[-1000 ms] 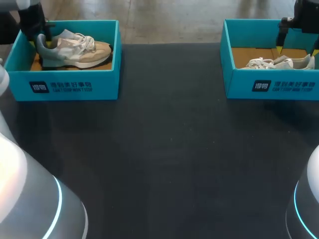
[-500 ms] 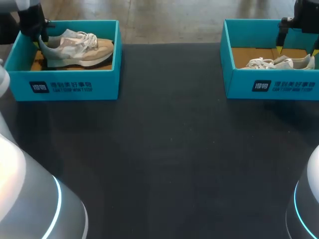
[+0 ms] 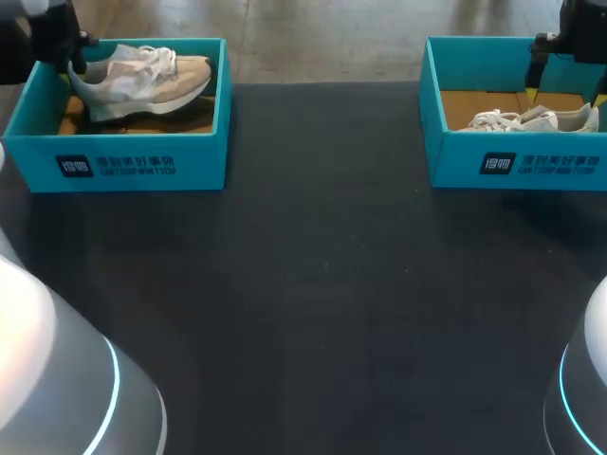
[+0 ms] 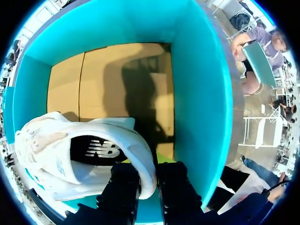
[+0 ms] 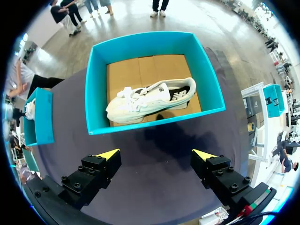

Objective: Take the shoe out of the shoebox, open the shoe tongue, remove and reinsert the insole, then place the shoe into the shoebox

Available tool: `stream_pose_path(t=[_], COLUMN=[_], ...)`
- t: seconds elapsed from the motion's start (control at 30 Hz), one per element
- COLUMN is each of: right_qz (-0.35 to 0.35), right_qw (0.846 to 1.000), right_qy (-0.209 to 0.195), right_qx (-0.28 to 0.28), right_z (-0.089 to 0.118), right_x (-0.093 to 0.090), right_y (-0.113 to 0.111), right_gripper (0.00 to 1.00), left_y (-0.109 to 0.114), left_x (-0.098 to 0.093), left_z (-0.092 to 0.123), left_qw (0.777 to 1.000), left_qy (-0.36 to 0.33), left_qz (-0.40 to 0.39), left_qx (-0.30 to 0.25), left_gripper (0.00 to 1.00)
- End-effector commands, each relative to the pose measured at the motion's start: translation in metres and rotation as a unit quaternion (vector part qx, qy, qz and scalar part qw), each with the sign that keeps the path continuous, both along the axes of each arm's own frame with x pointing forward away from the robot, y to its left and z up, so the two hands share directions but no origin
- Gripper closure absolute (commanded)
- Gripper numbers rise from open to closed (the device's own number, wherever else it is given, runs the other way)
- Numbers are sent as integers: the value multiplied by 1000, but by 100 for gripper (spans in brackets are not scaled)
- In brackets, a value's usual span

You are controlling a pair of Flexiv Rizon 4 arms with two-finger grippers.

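Tips of the left gripper (image 4: 147, 182) are hiding almost wholly behind the heel of the beige shoe (image 4: 70, 154), which its two dark fingers are clamping from both sides. The head view is cutting that arm off at the corner. It alone is showing the whole shoe side-on over the left shoebox (image 3: 123, 156), heel toward the arm.

The right wrist view is showing the right gripper (image 5: 156, 154) with fingers spread wide and holding nothing, near the right shoebox (image 5: 145, 125). The white shoe (image 5: 150, 101) is lying on the box's cardboard floor. From the head view, the front wall is masking the shoe's lower part.
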State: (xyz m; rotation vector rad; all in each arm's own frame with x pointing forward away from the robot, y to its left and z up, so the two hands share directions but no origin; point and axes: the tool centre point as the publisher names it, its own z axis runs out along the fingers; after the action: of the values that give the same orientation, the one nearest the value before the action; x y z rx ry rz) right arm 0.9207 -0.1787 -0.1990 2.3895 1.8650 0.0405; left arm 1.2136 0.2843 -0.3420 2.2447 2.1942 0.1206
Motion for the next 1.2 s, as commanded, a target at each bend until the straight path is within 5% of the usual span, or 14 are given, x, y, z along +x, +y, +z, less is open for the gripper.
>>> stream_pose_path(t=[0.03, 0.6, 1.13, 1.2], right_qz=[0, 0, 0, 0], right_qw=[1000, 1000, 1000, 1000], right_qy=[0, 0, 0, 0], right_qx=[0, 0, 0, 0], right_z=[0, 0, 0, 0], right_x=[0, 0, 0, 0], right_y=[0, 0, 0, 0], right_gripper=[0, 0, 0, 0], left_y=[0, 10, 14, 15], left_x=[-18, -31, -71, -88], left_z=[21, 84, 175, 192], left_qw=[1000, 999, 998, 998], left_qy=[-17, -40, -55, -61], left_qz=[-4, 1, -13, -19], left_qx=[0, -8, 0, 10], left_gripper=[100, 100, 100, 100])
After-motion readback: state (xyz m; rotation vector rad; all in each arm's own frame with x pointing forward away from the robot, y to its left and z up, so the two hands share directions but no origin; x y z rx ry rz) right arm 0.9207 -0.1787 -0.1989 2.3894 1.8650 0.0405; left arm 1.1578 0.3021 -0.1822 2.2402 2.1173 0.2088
